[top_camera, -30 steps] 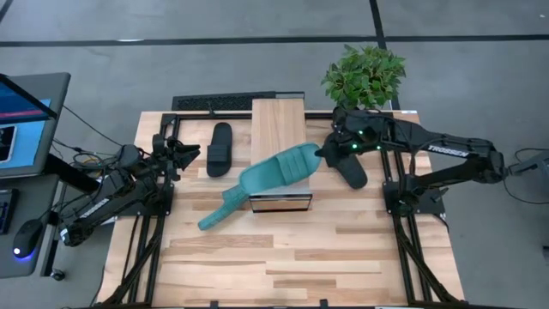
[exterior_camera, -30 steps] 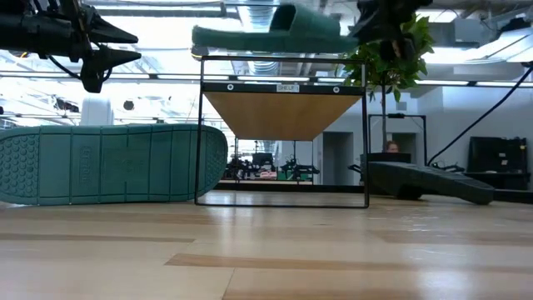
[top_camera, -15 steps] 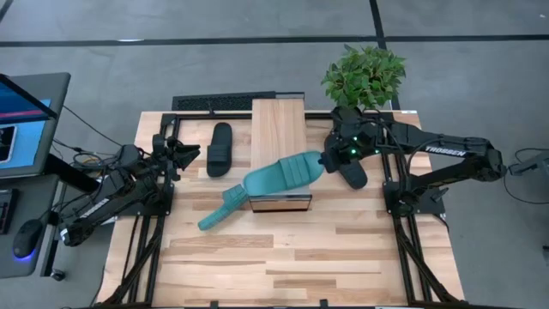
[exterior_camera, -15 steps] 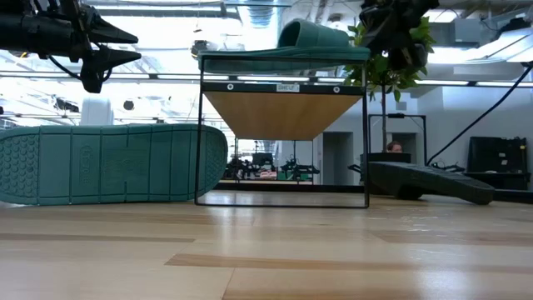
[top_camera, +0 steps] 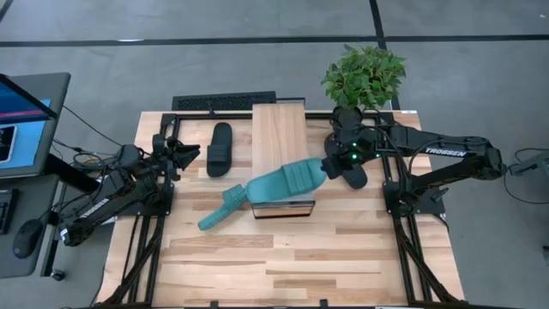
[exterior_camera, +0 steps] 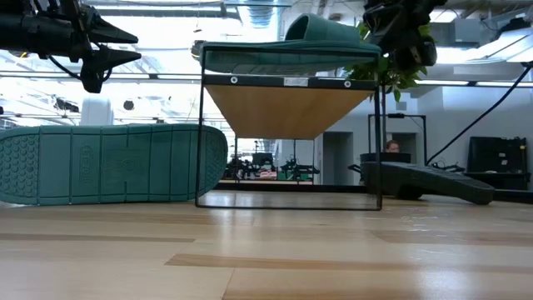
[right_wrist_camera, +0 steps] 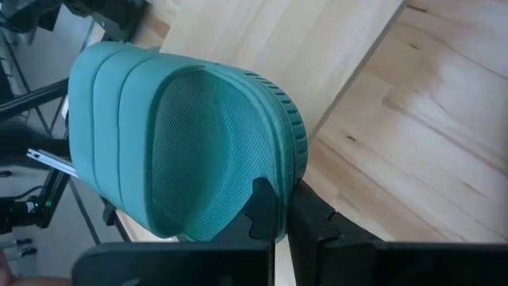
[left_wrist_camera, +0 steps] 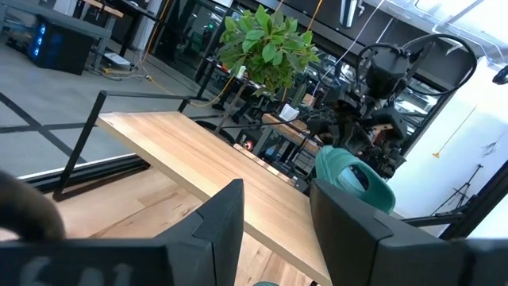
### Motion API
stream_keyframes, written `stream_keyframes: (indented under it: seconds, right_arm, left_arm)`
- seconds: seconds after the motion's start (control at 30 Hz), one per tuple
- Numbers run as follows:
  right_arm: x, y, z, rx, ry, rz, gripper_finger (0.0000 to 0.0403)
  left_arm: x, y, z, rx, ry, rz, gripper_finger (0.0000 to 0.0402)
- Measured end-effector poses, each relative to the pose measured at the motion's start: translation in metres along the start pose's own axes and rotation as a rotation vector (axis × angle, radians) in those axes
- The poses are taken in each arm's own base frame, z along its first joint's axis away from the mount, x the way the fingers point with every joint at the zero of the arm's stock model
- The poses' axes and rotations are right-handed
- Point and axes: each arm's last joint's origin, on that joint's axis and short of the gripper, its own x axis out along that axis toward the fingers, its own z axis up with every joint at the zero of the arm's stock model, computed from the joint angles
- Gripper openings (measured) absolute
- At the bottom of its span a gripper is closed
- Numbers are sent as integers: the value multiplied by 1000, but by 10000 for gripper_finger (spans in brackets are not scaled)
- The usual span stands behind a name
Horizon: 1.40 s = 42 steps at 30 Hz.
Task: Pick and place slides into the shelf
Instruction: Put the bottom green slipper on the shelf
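Observation:
The shelf stands mid-table. One teal slide lies slantwise on the shelf's top near its near end, with my right gripper shut on it. A second teal slide stands on its long edge by the shelf's near left corner, its sole facing the near edge. One black slide lies flat left of the shelf. Another black slide lies right of the shelf, partly under my right gripper. My left gripper hangs open at the left, holding nothing. My right gripper pinches the teal slide's sole rim at the strap end between its two fingers, one above the footbed and one below. The fingers slant down from the table's right, in line with the slide's length. The slide rests on the shelf top, its other end overhanging.
A potted plant stands at the far right corner and a keyboard lies along the far edge. A screen sits left of the table. A person shows in the room beyond. Bare tabletop spreads toward the near edge.
My right gripper has come down and tipped further downward, staying shut. The teal slide, tilted above the shelf before, now lies flat on its top and has swung toward the near edge. The shelf's near end has shifted a little toward the table's right.

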Motion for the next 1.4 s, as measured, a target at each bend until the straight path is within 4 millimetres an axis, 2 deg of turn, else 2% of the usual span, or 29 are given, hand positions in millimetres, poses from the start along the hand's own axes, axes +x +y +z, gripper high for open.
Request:
stream_keyframes:
  seconds: [0.57,1.17,1.4]
  right_arm:
    - [1,-1,-3,41,1,-27,1]
    - [3,15,-24,118,-15,-57,1]
    - [15,22,-33,112,18,-95,1]
  left_arm:
    - [0,0,0,-1,0,0,134]
    - [0,0,0,2,0,0,134]
    - [0,0,0,3,0,0,134]
